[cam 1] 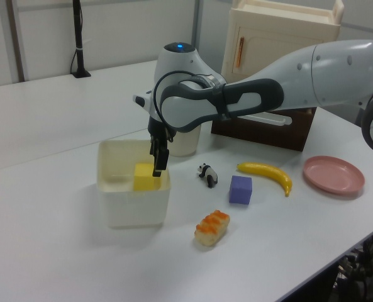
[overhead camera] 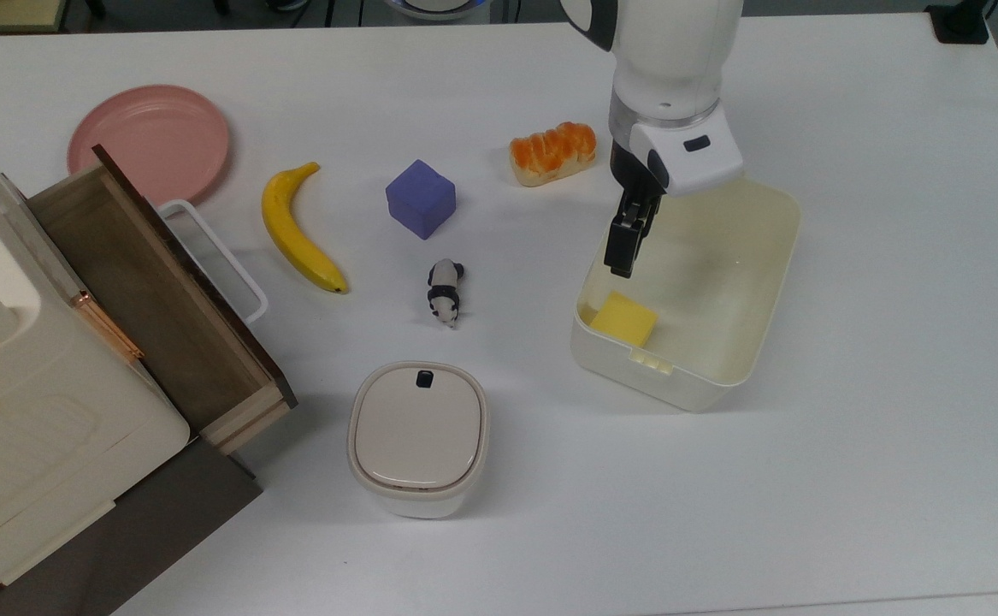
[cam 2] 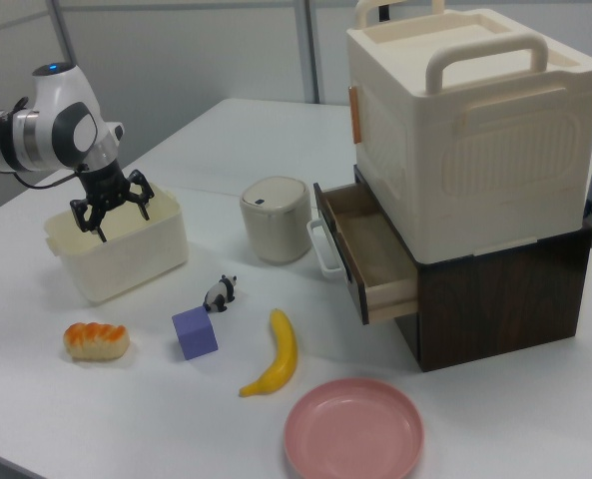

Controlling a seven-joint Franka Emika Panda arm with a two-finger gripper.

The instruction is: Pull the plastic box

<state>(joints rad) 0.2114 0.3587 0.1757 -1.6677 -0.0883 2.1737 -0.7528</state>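
Observation:
The plastic box (overhead camera: 747, 282) is a cream-white lidless tub on the top view's right, also seen in the left view (cam 1: 133, 201) and the right view (cam 2: 126, 254). A yellow block (overhead camera: 625, 320) lies in its near corner. My gripper (overhead camera: 627, 244) hangs open at the box's long wall on the top view's left, fingers pointing down. One black finger (overhead camera: 621, 248) shows just inside the rim; the hand hides the other. In the left view my gripper (cam 1: 156, 165) dips into the box above the block. The right view shows my gripper (cam 2: 111, 215) with its fingers spread over the box.
Left of the box in the top view lie a bread roll (overhead camera: 552, 152), a purple cube (overhead camera: 420, 198), a panda figure (overhead camera: 444, 292), a banana (overhead camera: 298, 229) and a pink plate (overhead camera: 150, 141). A lidded beige container (overhead camera: 418, 436) stands nearer. The cabinet's drawer (overhead camera: 156, 291) is pulled out.

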